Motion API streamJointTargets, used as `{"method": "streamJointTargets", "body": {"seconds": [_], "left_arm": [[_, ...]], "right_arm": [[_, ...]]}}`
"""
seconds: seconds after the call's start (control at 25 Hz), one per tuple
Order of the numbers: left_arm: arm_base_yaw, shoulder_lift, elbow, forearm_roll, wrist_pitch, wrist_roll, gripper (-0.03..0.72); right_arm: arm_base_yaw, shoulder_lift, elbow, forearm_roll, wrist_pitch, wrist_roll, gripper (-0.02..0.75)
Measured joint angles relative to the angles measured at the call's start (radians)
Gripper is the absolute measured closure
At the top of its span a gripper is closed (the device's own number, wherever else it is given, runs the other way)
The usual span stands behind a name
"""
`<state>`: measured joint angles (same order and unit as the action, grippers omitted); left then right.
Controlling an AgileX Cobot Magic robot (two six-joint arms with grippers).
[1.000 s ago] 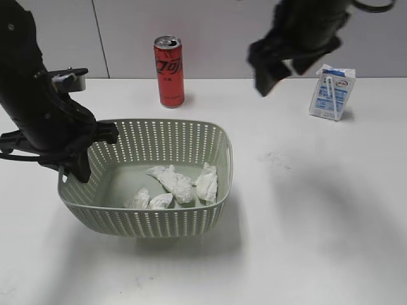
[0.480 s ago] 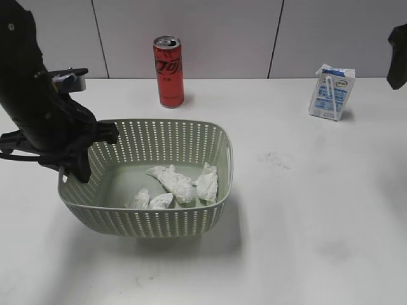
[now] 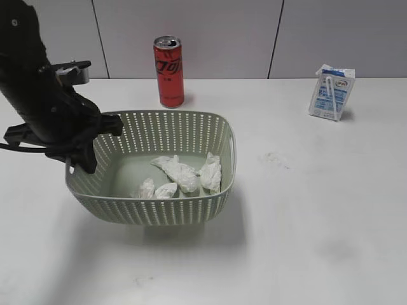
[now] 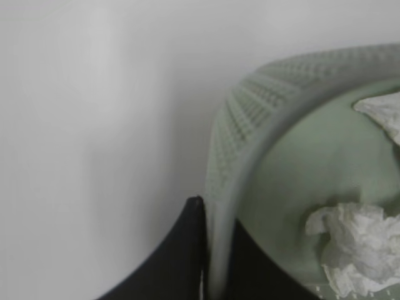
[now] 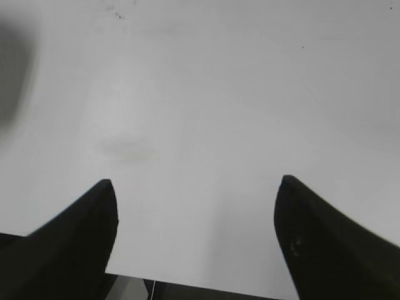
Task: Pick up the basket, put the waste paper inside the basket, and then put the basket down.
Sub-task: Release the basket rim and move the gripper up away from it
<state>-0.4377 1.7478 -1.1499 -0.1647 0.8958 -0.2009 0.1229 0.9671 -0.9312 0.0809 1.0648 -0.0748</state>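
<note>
While the left end effector (image 3: 95, 143) pinches the left rim of the basket (image 3: 159, 213), that side tips up off the tabletop (image 3: 305, 241). Inside lies the waste paper (image 3: 181, 178), so setting down comes next: lower gently. Its long side runs left to right. The right end effector (image 5: 194, 240) is spread.

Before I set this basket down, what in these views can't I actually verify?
- Left gripper: the exterior view hides its fingertips behind the arm and the basket rim; the left wrist view is blurred and cropped.
- Basket underside and table contact: hidden in both views by the basket itself.
- Waste paper count: wads overlap, and the left wrist view cuts them at its edge.
- Right gripper: absent from the exterior view; its wrist view shows only bare table.
</note>
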Motion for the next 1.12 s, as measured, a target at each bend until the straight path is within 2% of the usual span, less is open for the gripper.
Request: {"method": "streamJointTargets", "body": {"seconds": [0.24, 0.6, 1.0, 1.08, 1.12], "left_arm": [[0.0, 0.092, -0.088, 0.0, -0.009, 0.0, 0.688], [0.0, 0.201, -0.127, 0.001, -0.113, 0.0, 0.688], [0.0, 0.221, -0.133, 0.045, -0.213, 0.0, 0.686], [0.0, 0.229, -0.134, 0.052, -0.208, 0.0, 0.657], [0.0, 0.233, -0.134, 0.056, -0.205, 0.0, 0.619]], "right_arm": [[0.0, -0.419, 0.266, -0.007, -0.021, -0.001, 0.148], [0.0, -0.893, 0.424, -0.009, -0.01, 0.006, 0.148], [0.0, -0.971, 0.43, -0.021, -0.011, 0.025, 0.148], [0.0, -0.971, 0.43, -0.021, -0.011, 0.026, 0.148], [0.0, -0.971, 0.43, -0.021, -0.011, 0.026, 0.148]]}}
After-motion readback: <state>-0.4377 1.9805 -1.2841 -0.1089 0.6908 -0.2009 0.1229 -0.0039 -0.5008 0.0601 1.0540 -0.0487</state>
